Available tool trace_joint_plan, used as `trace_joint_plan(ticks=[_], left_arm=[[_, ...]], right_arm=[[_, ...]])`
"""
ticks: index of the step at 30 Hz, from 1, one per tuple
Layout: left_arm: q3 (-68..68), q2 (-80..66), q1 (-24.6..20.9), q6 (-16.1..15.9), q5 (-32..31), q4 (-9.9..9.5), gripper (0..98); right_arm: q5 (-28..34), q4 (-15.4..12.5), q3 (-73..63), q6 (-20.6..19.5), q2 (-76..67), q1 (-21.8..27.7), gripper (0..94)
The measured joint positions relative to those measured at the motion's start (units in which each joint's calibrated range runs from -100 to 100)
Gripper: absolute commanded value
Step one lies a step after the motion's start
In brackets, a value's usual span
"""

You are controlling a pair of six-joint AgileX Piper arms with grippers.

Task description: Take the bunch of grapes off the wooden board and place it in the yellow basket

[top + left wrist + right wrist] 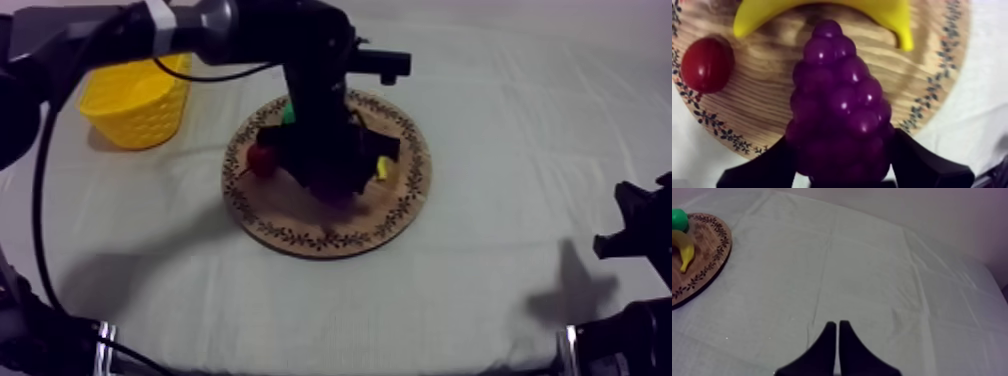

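The left tool (842,167) grasps the bunch of grapes (839,105): its two black fingers (767,167) press on either side of the bunch's wide end, over the wooden board (767,115) near its rim. The bunch's long axis runs straight away from the tool, its narrow tip pointing at the banana (892,15) across the board, with the small red fruit (707,65) off to one side. I cannot tell whether the bunch is clear of the board.

The yellow basket (135,100) stands on the counter off the board, past the rim on the small red fruit's side, so the carry likely goes up and that way. The right tool (837,348), clenched on nothing, sits well apart from the board on the opposite side; the left arm is plainly nearer.
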Motion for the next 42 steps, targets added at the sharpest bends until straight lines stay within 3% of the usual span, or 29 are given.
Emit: trace_joint_plan(ticks=[22,31,42], left_arm=[[1.2,-16.8,-2.4,-3.9,5.0,-1.50,57.9],[2.8,-18.0,-7.9,-6.8,5.2,-2.61,58.3],[1.3,-16.7,-18.1,-11.5,5.9,-4.08,58.4]], right_arm=[[0.0,0.0,0.0,0.0,0.0,0.0,0.3],[0.0,0.0,0.0,0.0,0.0,0.0,0.3],[0.0,0.0,0.0,0.1,0.0,0.0,0.3]])
